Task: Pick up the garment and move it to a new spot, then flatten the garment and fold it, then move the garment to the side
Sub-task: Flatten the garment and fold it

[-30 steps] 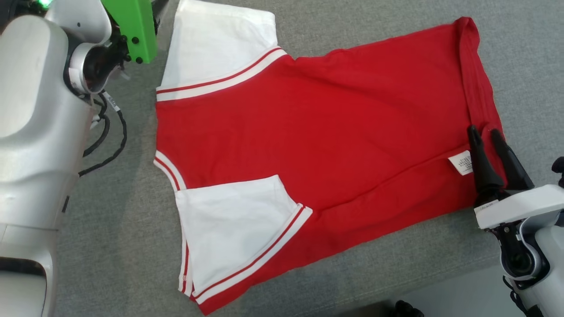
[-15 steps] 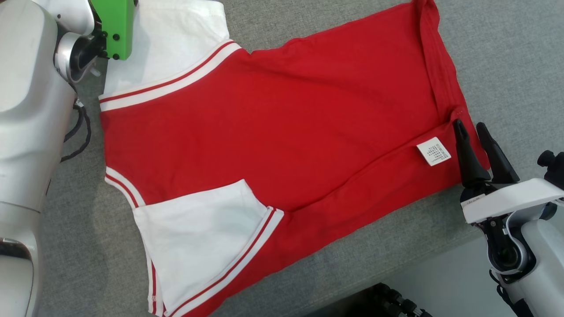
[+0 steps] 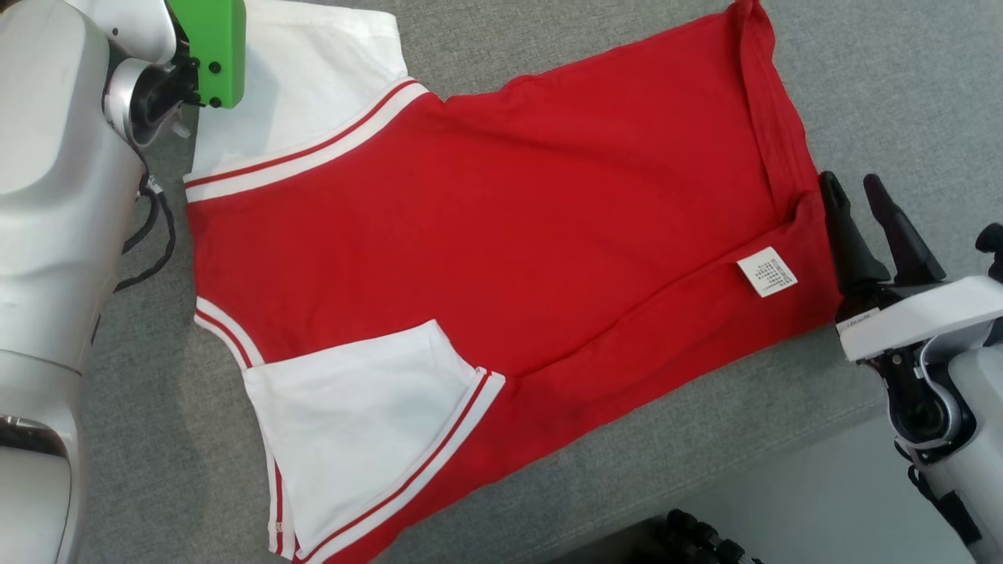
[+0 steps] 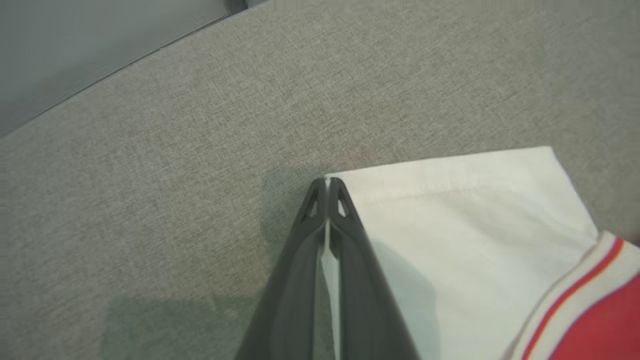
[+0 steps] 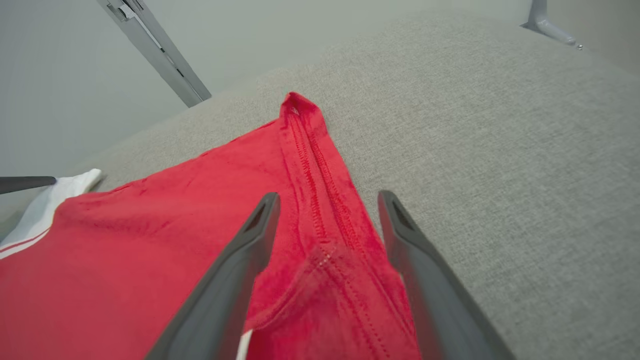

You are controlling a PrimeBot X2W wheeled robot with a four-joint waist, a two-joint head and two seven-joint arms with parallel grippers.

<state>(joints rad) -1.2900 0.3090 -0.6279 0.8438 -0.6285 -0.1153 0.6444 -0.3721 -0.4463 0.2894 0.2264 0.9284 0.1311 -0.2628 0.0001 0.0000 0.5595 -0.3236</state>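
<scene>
The left hand [image 4: 327, 187] clamps the garment [image 3: 509, 235] at eleven o'clock; the right hand [image 5: 328, 196], apart astride the hem [image 5: 310, 145] at three o'clock, should close before lifting.

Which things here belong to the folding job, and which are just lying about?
Job: red and white garment; left gripper, shut on its white sleeve corner; right gripper, open astride the red hem.
Just there: grey fabric surface; metal strut beyond its edge.
</scene>
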